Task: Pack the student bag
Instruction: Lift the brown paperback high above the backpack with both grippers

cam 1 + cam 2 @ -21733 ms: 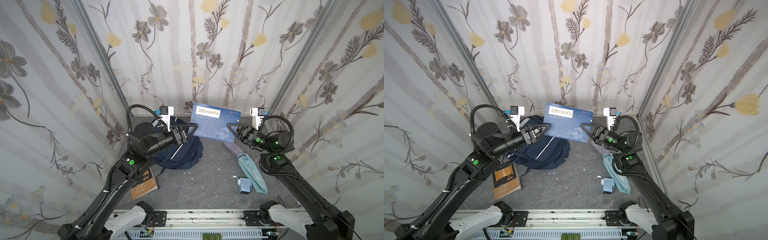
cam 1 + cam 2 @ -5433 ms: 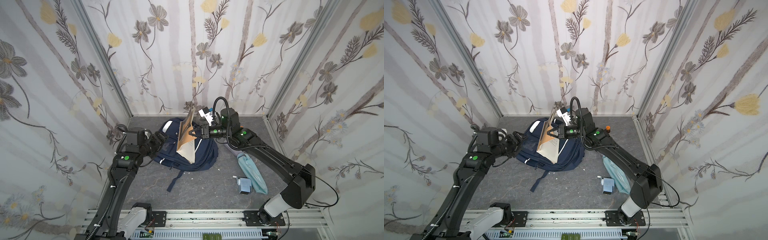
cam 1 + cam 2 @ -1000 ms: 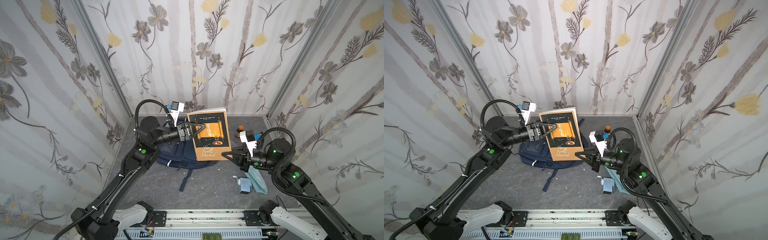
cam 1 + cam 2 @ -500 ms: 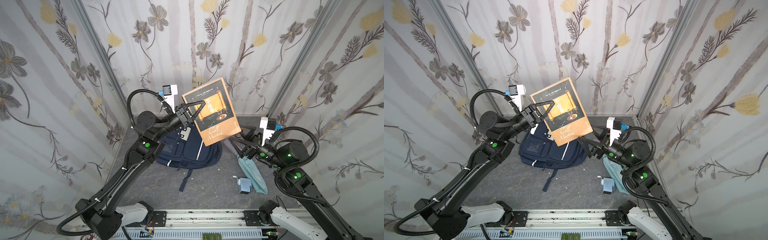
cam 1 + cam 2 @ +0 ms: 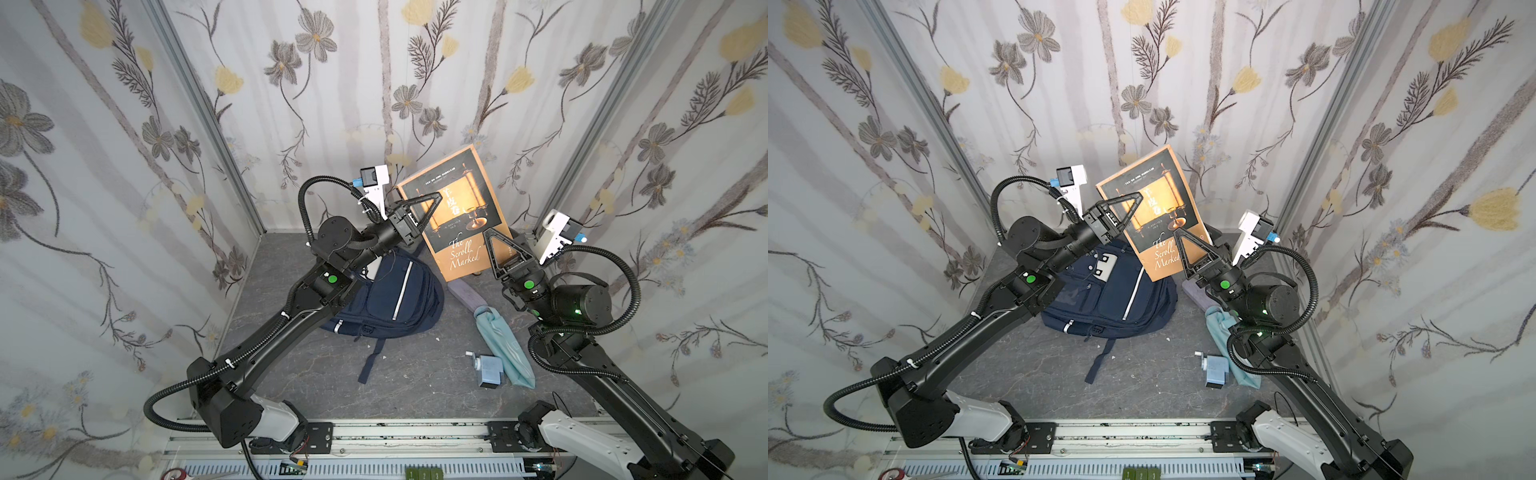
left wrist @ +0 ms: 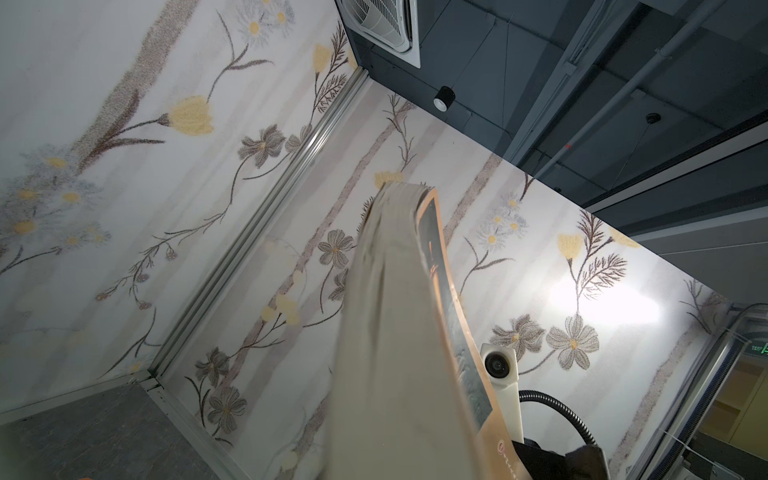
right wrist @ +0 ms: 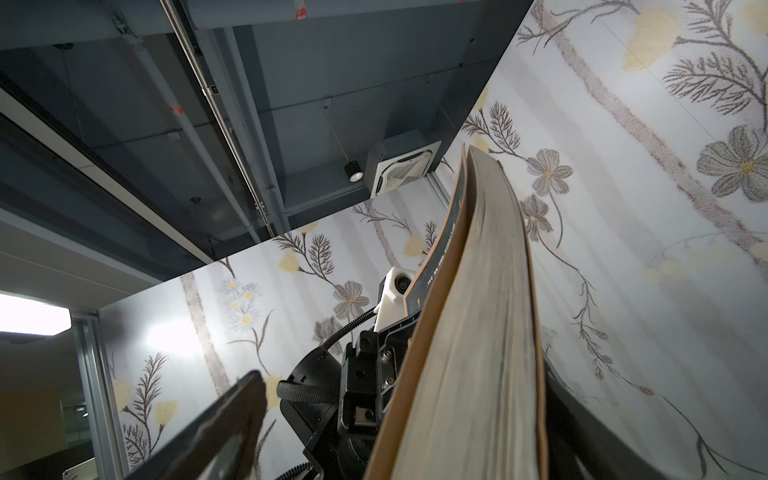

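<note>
One book, an orange paperback (image 5: 453, 216), is held in the air above the student bag (image 5: 399, 299), which lies flat toward the back edge of the worktop (image 5: 415, 386), left of centre. The left gripper (image 5: 436, 198) is clamped on the book's upper left edge. The right gripper (image 5: 492, 232) stands wide open, its jaws straddling the lower right edge without gripping. The paperback, a folded teal umbrella (image 5: 503, 345), a small blue item (image 5: 490, 370) and a lavender item (image 5: 467, 293) by the right edge all appear unpacked.

Book (image 5: 455, 216) aloft — obstacle near student bag (image 5: 399, 299)
</note>
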Available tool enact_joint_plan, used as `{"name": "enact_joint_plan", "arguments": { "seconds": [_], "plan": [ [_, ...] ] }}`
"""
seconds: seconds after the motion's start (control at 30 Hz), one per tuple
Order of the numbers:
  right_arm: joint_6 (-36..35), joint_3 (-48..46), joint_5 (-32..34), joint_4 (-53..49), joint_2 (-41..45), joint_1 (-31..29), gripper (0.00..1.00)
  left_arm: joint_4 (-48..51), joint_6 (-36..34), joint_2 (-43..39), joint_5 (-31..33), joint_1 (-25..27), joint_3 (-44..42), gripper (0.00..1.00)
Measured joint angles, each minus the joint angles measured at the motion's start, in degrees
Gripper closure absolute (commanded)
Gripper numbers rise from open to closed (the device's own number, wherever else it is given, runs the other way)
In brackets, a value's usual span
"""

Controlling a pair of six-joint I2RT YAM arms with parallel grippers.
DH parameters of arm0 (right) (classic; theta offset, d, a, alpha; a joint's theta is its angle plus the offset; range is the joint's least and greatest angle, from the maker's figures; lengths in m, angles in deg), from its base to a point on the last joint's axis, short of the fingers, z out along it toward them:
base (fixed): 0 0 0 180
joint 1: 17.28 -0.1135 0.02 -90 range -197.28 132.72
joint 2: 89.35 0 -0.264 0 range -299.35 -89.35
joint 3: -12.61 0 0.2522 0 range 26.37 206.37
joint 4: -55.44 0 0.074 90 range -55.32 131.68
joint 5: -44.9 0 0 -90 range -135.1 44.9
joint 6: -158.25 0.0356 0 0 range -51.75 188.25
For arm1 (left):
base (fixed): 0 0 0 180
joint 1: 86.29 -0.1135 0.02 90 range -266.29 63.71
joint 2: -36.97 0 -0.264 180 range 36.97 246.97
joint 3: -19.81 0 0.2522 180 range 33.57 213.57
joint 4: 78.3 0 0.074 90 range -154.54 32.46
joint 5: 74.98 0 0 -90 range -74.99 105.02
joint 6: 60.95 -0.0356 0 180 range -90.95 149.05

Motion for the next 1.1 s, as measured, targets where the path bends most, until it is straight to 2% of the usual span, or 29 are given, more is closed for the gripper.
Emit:
{"name": "enact_joint_plan", "arguments": {
  "seconds": [0.3, 0.73, 0.77, 0.8, 0.87, 1.0, 1.1],
  "plan": [
    [4.3, -4.8, 5.3, 0.3, 1.7, 0.0, 0.01, 1.3, -0.2, 0.5, -2.5, 0.0, 1.6, 1.00],
    [2.5, -5.3, 5.7, -3.5, 6.0, 0.4, 0.01, 2.1, -0.2, -6.5, -3.3, 0.2, -0.9, 1.00],
    [2.1, -5.3, 5.7, -3.5, 5.9, 0.4, 0.01, 2.0, -0.2, -6.6, -3.3, 0.2, -1.0, 0.53],
    [2.2, -5.2, 5.6, -3.6, 5.7, 0.4, 0.01, 1.5, -0.2, -6.6, -3.3, 0.2, -1.6, 1.00],
    [2.3, -4.9, 4.8, -3.3, 4.7, 0.4, 0.04, -3.1, -0.1, -5.9, -2.6, 0.2, -2.4, 1.00],
    [3.7, -4.7, 2.6, -2.2, 2.5, -0.1, 0.12, -17.2, -0.4, -3.7, 9.1, 0.2, -2.4, 1.00],
    [4.9, -4.6, 2.2, -0.9, 1.4, -0.8, 0.16, -24.5, 0.0, -2.3, 13.8, 0.2, -2.2, 1.00]
  ]
}}
